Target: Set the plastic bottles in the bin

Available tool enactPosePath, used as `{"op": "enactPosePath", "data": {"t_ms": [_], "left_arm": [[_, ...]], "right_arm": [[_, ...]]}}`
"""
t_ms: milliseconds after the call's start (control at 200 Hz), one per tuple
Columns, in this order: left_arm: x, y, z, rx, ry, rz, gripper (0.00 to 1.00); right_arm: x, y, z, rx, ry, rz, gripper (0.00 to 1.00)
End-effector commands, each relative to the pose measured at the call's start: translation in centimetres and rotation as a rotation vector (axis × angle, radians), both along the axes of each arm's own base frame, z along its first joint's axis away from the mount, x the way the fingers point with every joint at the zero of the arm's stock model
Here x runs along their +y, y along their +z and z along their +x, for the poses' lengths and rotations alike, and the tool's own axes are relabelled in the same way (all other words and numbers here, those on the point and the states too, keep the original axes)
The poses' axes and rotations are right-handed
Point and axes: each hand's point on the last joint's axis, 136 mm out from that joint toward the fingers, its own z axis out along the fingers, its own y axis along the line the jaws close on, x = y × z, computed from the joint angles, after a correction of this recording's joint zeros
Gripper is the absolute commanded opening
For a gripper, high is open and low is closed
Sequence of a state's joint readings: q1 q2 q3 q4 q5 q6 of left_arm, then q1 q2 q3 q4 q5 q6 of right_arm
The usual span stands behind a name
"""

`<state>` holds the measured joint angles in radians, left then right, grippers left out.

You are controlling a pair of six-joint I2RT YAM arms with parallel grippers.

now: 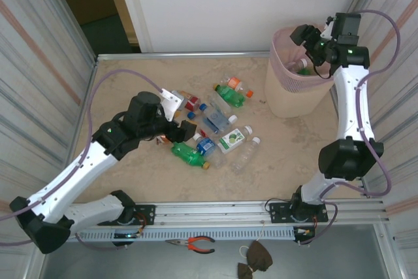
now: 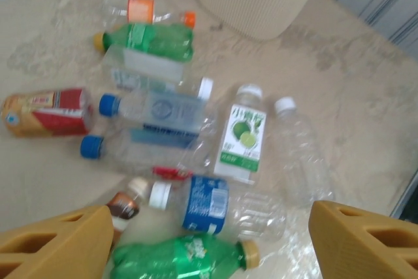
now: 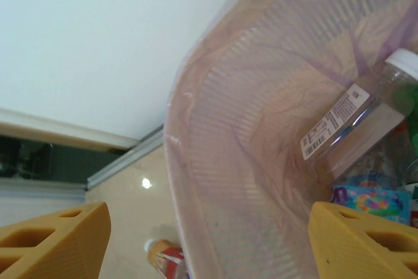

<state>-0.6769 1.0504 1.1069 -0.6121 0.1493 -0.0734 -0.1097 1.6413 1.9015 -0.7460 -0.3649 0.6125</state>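
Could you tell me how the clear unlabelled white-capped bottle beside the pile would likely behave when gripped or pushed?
The clear bottle looks empty, so it is probably very light. Lying on its side on the smooth table, it may roll when nudged. Its thin see-through wall seems likely to dent under a squeeze.

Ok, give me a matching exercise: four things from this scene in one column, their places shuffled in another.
1. bin
2. right gripper
3. pliers
4. lime-label bottle

A. on the grey ledge at the near edge
B. above the bin's opening
C. far right of the table
D. lying among other bottles mid-table

Pairs: 1-C, 2-B, 3-A, 4-D.
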Motion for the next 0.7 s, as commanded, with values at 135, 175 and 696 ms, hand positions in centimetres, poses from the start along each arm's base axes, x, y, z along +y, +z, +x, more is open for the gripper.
{"op": "enactPosePath", "data": {"t_ms": [135, 175, 696], "left_arm": [[1.4, -3.7, -1.9, 0.084, -0.206, 0.268, 0.79], [2.0, -4.5, -1.8, 0.089, -0.222, 0.328, 0.79], [9.8, -13.2, 2.6, 0.274, -0.208, 0.703, 0.8]], "right_arm": [[0.4, 0.2, -3.6, -0.01, 0.11, -0.09, 0.8], [0.2, 0.2, -4.0, -0.014, 0.106, -0.091, 0.8], [0.0, 2.2, -6.5, -0.068, 0.1, -0.077, 0.81]]}}
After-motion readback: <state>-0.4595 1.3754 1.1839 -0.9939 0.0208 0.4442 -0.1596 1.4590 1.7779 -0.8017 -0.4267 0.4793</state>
